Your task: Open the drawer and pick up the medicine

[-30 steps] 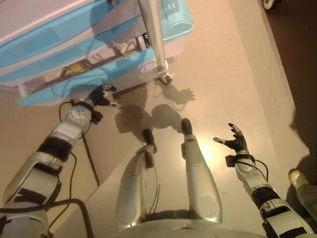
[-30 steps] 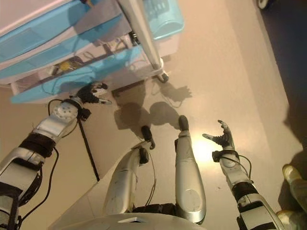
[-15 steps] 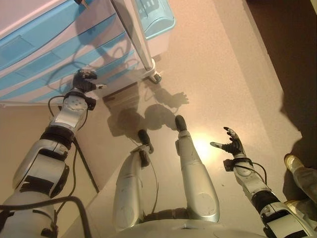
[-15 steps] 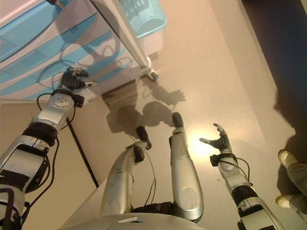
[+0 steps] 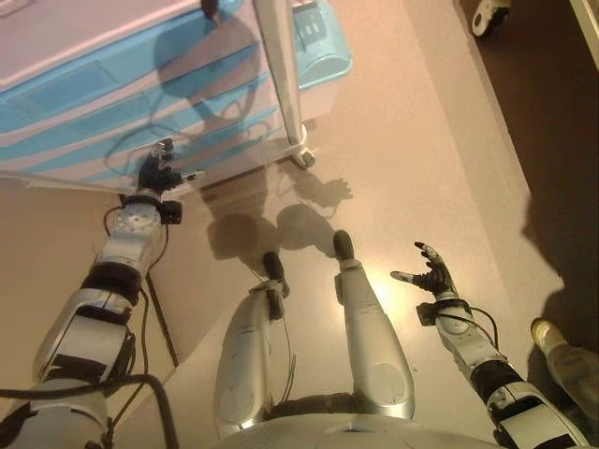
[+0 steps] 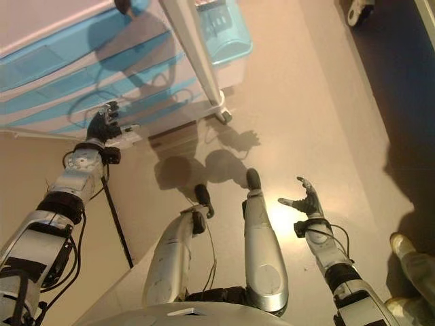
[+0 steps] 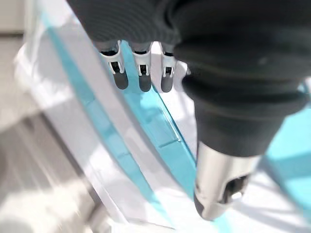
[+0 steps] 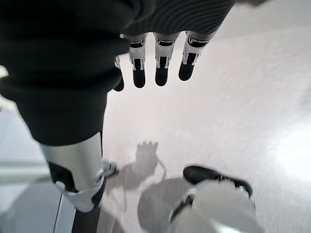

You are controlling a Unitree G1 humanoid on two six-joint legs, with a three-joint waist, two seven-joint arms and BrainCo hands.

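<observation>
Left hand [image 5: 159, 175] at lowest drawer [image 5: 122, 161] front, fingers straight, holding nothing; right hand [image 5: 430, 278] idle, open over floor; drawers look closed, medicine unseen; next probably draw left hand back.

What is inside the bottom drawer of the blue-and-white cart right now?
Nothing can be seen inside: every drawer of the cart looks shut, fronts flush. The left hand is at the lowest drawer front, fingers straight. No medicine shows. The right hand hangs open over the floor.
</observation>
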